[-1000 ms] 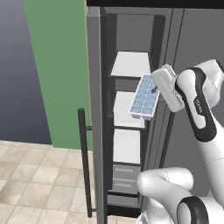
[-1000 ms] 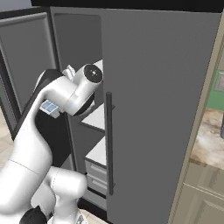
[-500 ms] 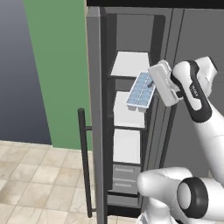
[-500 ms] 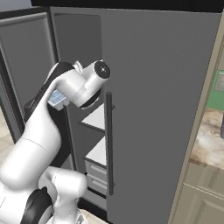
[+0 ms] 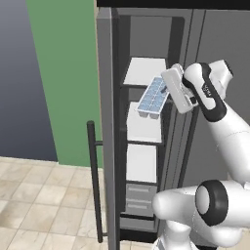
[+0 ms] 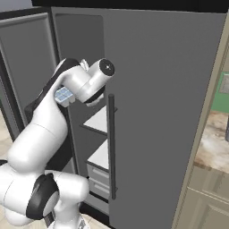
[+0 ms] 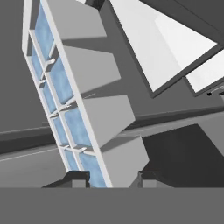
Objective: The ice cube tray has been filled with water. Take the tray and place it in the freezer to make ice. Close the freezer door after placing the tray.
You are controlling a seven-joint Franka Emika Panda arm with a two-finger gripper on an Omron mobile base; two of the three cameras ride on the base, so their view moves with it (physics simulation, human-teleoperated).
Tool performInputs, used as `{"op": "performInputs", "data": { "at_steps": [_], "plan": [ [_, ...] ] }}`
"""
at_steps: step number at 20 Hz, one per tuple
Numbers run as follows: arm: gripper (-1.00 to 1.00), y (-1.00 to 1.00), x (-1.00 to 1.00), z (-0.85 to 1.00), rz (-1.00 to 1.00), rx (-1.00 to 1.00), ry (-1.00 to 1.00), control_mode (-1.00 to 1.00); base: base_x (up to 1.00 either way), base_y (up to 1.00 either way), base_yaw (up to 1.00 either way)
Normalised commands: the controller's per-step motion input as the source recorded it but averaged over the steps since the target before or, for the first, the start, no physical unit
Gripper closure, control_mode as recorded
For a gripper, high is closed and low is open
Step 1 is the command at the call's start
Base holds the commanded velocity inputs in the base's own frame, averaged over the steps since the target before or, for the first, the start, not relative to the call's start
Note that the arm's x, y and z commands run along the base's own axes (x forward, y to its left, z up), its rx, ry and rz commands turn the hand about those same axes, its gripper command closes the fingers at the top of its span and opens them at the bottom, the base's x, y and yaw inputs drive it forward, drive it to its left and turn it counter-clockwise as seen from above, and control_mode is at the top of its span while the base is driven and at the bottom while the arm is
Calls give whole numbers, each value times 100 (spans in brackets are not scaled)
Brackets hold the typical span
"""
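hand: clamped on one long side of the ice cube tray, a dark finger tip on either side of it; in the left base view the hand is raised at the mouth of the open freezer.
ice cube tray: held in the air, tilted, its far end lower and reaching into the freezer opening; it hangs between the top shelf and the second shelf and rests on neither. In the hand view the tray runs up and away from the finger tips, blue cells on one side, pale cell undersides on the other. From the right base view a small corner of it peeks past the arm.
freezer: open, narrow and tall, dark grey inside.
top shelf: white, just behind and above the tray.
second shelf: white, below the tray's lower end.
third shelf: white, further down.
drawers: grey, stacked at the bottom of the compartment.
freezer door: swung wide open, seen edge-on to the left of the opening, well apart from the tray.
bar handle: dark, upright, on the door's outer side.
wider door: plain grey, shut, just right of the opening, with its own dark vertical handle near the arm's elbow.
floor: beige tiles, to the left.
wall: green, beyond the open door.
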Motion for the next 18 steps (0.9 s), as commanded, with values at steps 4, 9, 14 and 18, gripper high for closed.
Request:
{"op": "performInputs", "data": {
  "at_steps": [4, 9, 14, 18],
  "plan": [
    [100, 0, 36, 4, -5, 0, 0, -100, 0, 0, 0],
    [100, 0, 33, 7, -5, 0, 0, -100, 0, 0, 0],
    [100, 0, 31, 7, -6, 0, 0, -100, 0, 0, 0],
    [100, 0, 34, 4, -6, 0, 0, -100, 0, 0, 0]
  ]
}}
